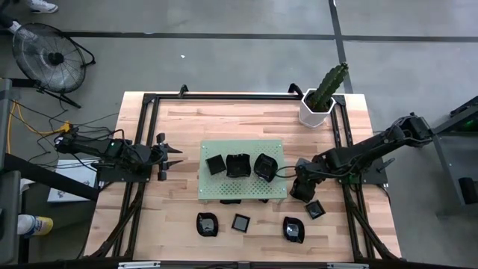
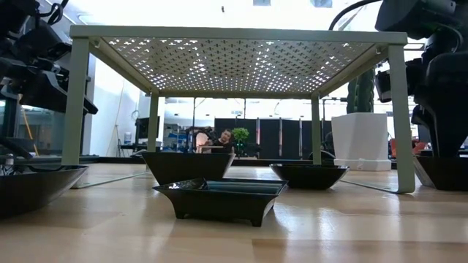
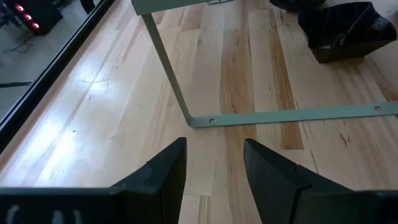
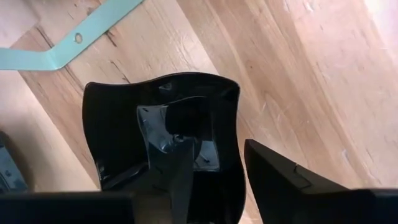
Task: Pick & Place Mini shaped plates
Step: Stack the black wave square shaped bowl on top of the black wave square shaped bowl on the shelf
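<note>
Three glossy black mini plates (image 1: 238, 165) sit on top of the raised green perforated board (image 1: 224, 190). Several more rest on the table near its near edge (image 1: 241, 222), and some lie under the board (image 2: 219, 197). My right gripper (image 1: 302, 188) is open and low at the board's right near corner. It hovers over a black petal-edged plate (image 4: 124, 124) that rests on the wood; one finger (image 4: 177, 171) stands inside the bowl and the other (image 4: 280, 180) outside its wall. My left gripper (image 1: 173, 155) is open, left of the board, over bare wood (image 3: 214, 180). My right gripper comes down from above with its fingers on either side of the plate's side wall (image 4: 235, 149). I cannot tell whether either finger touches the wall. The plate's base is on the table.
A white hexagonal pot (image 1: 317, 110) with a cactus stands at the far right corner. The board's thin green legs and foot rail (image 3: 292, 116) stand close to both grippers. Another plate (image 1: 315, 209) lies just near of the right gripper. Black frame rails run along the table's sides.
</note>
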Controlling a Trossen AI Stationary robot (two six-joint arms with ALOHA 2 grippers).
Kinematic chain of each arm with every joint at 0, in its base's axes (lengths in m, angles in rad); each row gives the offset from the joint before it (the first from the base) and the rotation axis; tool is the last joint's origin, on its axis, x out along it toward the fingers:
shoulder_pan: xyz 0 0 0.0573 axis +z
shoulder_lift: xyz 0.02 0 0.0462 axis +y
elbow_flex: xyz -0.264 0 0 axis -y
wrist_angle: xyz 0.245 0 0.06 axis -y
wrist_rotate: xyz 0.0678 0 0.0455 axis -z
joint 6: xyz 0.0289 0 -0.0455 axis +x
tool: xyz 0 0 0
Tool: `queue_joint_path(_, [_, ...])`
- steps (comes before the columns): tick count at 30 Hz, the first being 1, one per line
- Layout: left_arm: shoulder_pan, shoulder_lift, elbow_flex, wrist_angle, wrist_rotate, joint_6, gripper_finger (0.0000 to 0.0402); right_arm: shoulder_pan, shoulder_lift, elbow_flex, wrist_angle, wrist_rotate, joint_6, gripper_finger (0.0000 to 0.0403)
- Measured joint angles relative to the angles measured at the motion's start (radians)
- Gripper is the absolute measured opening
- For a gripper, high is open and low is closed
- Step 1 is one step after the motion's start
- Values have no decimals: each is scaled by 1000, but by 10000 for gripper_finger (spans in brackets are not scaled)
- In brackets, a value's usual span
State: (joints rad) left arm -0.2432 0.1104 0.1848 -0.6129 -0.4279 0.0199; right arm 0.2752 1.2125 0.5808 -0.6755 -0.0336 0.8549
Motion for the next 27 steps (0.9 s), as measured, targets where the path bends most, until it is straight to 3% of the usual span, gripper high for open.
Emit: queue_joint_path(27, [0,0,0,-6,-11,55,156,0,6,-14,15,29,-25,135])
